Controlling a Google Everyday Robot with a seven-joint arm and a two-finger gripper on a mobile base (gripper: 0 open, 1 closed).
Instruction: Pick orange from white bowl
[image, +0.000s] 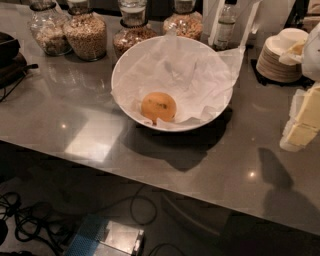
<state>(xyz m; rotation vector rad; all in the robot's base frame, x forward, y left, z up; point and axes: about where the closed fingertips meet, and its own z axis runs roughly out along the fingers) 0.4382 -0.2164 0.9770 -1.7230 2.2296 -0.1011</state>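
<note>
The orange (158, 106) lies inside the white bowl (124, 64), toward its front left, resting on crumpled white paper (185, 75) that lines the bowl. The bowl stands on the grey countertop (60, 110). My gripper (302, 121) shows at the right edge of the view, pale yellow and white, above the counter. It is well to the right of the bowl, apart from it and holding nothing that I can see. Its shadow falls on the counter below it.
Several glass jars of grains (86, 34) stand in a row behind the bowl, with a bottle (225, 26) beside them. A stack of small beige plates (281, 56) sits at the back right. The counter's front edge runs below the bowl, with cables (30, 227) on the floor.
</note>
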